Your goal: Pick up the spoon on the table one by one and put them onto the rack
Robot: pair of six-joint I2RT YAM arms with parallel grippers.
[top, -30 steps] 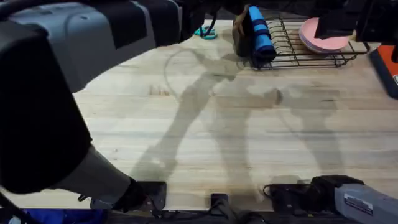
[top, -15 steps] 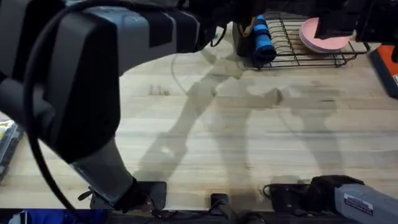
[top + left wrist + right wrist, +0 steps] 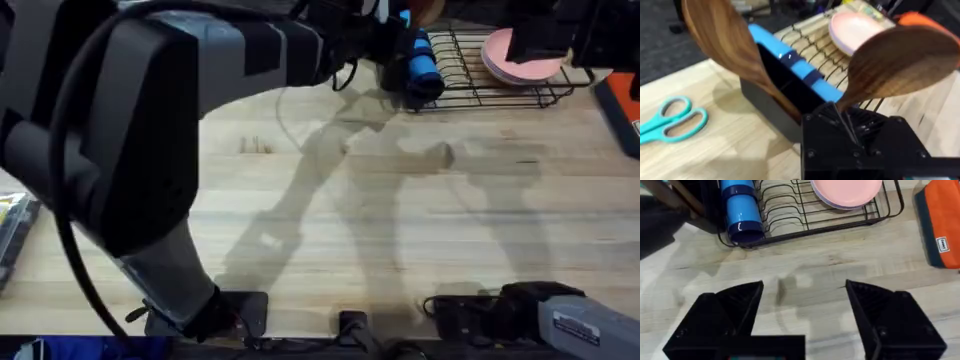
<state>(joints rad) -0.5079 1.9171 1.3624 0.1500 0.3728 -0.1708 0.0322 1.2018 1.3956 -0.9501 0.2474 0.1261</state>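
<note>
My left gripper (image 3: pixel 845 117) is shut on the thin handle of a wooden spoon (image 3: pixel 900 60), whose round reddish-brown bowl is lifted beside the black cutlery holder (image 3: pixel 772 107) at the end of the wire rack (image 3: pixel 812 47). A second wooden spoon (image 3: pixel 725 45) stands in that holder, bowl up. From overhead, the left arm reaches far across the table (image 3: pixel 400 230) to the rack (image 3: pixel 490 95), with the left gripper (image 3: pixel 375 40) at the holder. My right gripper (image 3: pixel 805 300) hangs open over bare tabletop in front of the rack (image 3: pixel 805 220).
A blue cup (image 3: pixel 790 62) lies on the rack next to the holder, and a pink plate (image 3: pixel 847 190) sits at the rack's other end. Teal scissors (image 3: pixel 670 120) lie on the table beside the holder. An orange case (image 3: pixel 940 225) lies right of the rack.
The left arm has lowered its gripper at the cutlery holder. The scissors seen overhead a second ago are now covered by the arm. The right arm has not moved.
</note>
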